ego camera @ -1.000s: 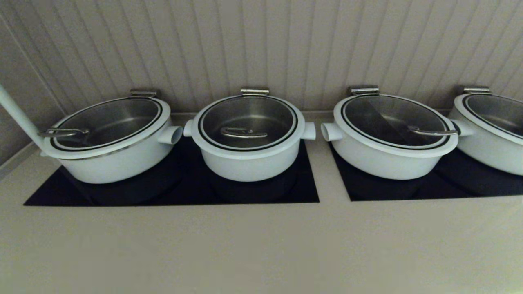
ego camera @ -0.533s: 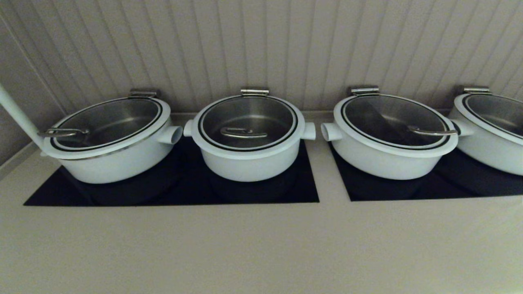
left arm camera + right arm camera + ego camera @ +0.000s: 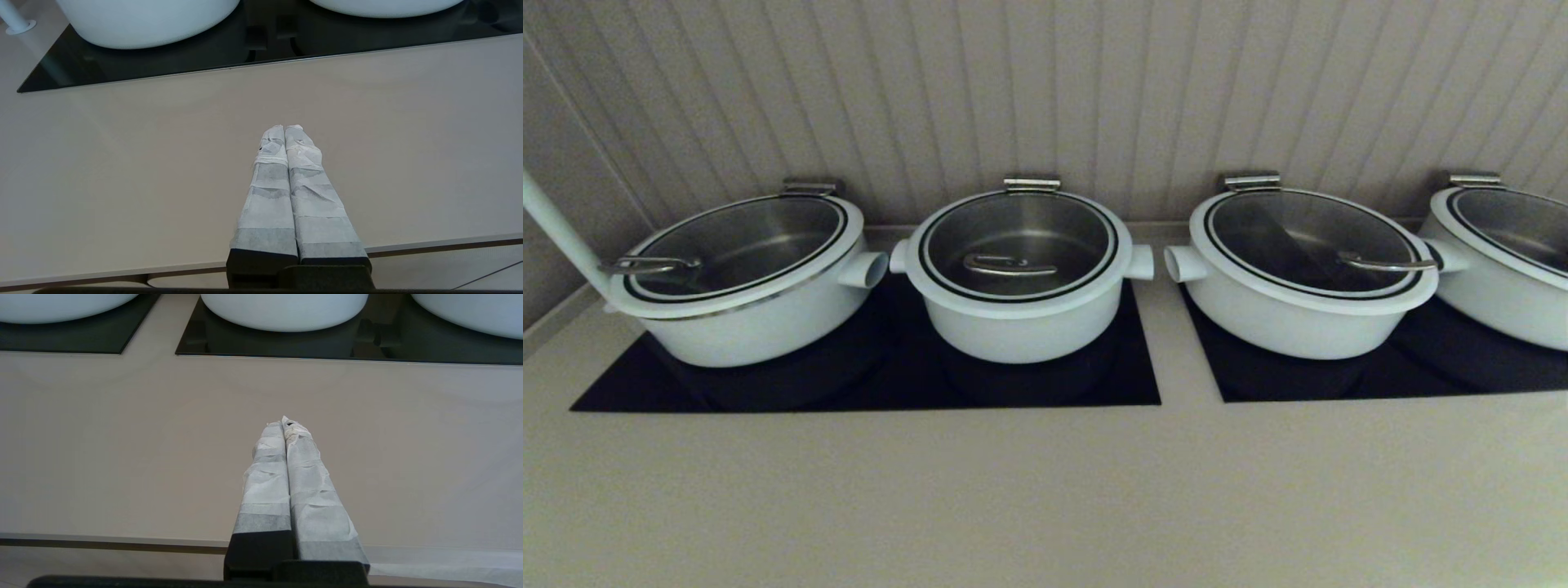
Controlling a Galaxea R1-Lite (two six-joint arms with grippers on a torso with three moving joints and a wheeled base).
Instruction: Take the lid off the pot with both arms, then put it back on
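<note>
Both grippers, left (image 3: 284, 127) and right (image 3: 284, 421), hang closed and empty over the counter's (image 3: 1045, 490) front edge; lid (image 3: 1018, 245) untouched; next, reach for its handle (image 3: 1009, 265).

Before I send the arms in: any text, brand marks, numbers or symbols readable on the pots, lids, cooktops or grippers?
None readable in any view.
Pots and glass lids: no markings.
Black cooktops: no printed symbols visible.
Left gripper and right gripper: plain white wrapping, no labels.

Dim, soft head view; brighter wrist views, edges bowed.
</note>
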